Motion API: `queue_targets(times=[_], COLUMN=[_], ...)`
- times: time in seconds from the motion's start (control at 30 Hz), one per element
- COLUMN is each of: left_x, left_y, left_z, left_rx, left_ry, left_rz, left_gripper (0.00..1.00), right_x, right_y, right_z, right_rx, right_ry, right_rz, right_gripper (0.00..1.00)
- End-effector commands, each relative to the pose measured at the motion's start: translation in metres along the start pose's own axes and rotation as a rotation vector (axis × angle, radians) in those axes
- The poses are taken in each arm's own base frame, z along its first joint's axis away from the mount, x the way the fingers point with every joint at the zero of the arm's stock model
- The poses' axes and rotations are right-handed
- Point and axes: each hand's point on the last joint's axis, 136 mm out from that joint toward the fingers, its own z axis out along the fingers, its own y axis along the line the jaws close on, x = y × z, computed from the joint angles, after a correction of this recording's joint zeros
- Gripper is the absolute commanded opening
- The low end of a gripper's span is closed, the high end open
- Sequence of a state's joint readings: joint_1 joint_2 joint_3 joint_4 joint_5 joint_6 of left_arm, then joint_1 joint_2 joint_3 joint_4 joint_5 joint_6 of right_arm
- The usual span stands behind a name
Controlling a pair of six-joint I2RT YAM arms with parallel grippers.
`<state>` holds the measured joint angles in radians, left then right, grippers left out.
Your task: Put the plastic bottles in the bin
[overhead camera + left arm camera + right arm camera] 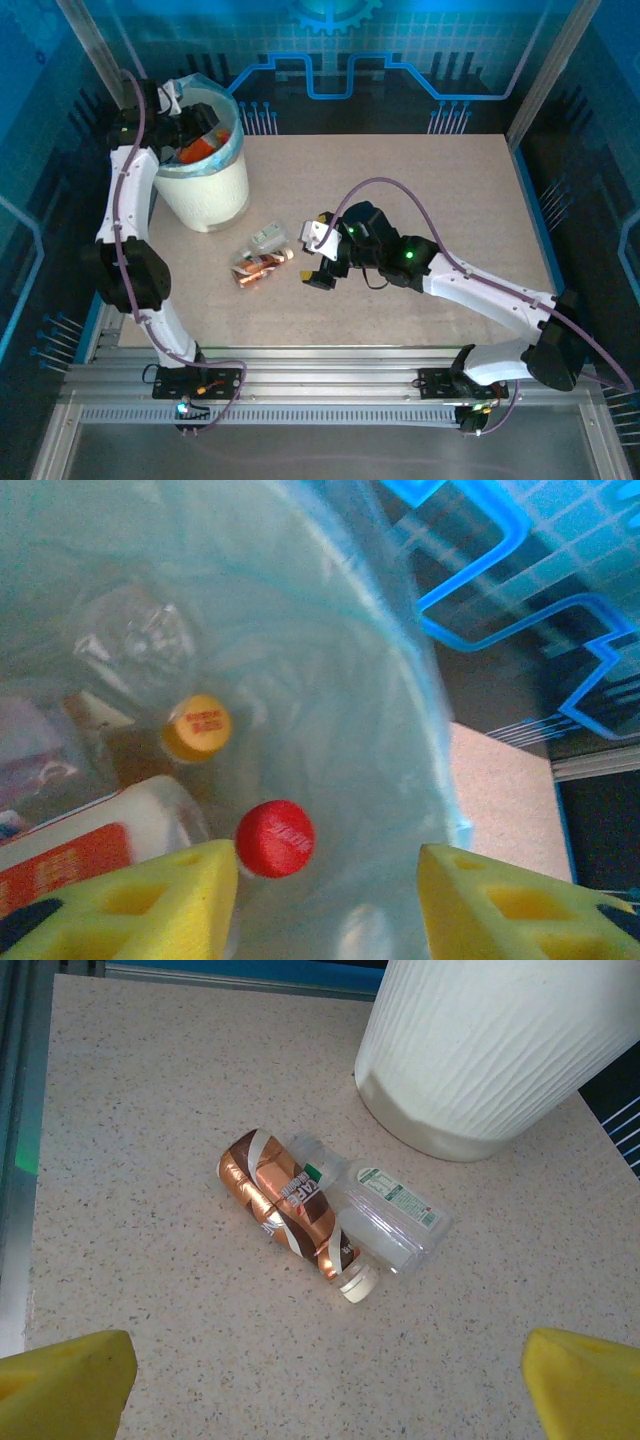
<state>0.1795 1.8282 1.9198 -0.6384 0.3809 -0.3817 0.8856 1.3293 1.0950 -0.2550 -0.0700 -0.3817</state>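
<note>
Bottles on the table (420,190): a copper-labelled bottle (290,1205) with a white cap, lying against a crushed clear bottle (390,1215), both near the bin (490,1050). Right end effector (325,1388) hovering above them, yellow fingers spread, empty. Left end effector (330,910) over the bin's mouth, half open and empty, a red-capped bottle (275,838) and a yellow-capped bottle (197,727) below in the blue liner (340,660). Probably light, thin-walled, slick, apt to roll; best pinched across mid-body. Touching neighbour likely crowding one finger.
</note>
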Motion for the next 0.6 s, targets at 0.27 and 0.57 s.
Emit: queue_targets(times=[0.27, 0.57], left_x=[0.024, -0.041], left_y=[0.038, -0.063], left_z=[-0.003, -0.106], left_rx=[-0.129, 0.064], left_ry=[0.062, -0.231], left_rz=[0.005, 0.080], left_gripper=[0.51, 0.56], right_x=[-0.012, -0.022], right_y=[0.007, -0.015], right_z=[0.008, 0.019], right_rx=[-0.039, 0.037], right_ry=[0.002, 0.053], right_rz=[0.012, 0.136], right_gripper=[1.00, 1.00])
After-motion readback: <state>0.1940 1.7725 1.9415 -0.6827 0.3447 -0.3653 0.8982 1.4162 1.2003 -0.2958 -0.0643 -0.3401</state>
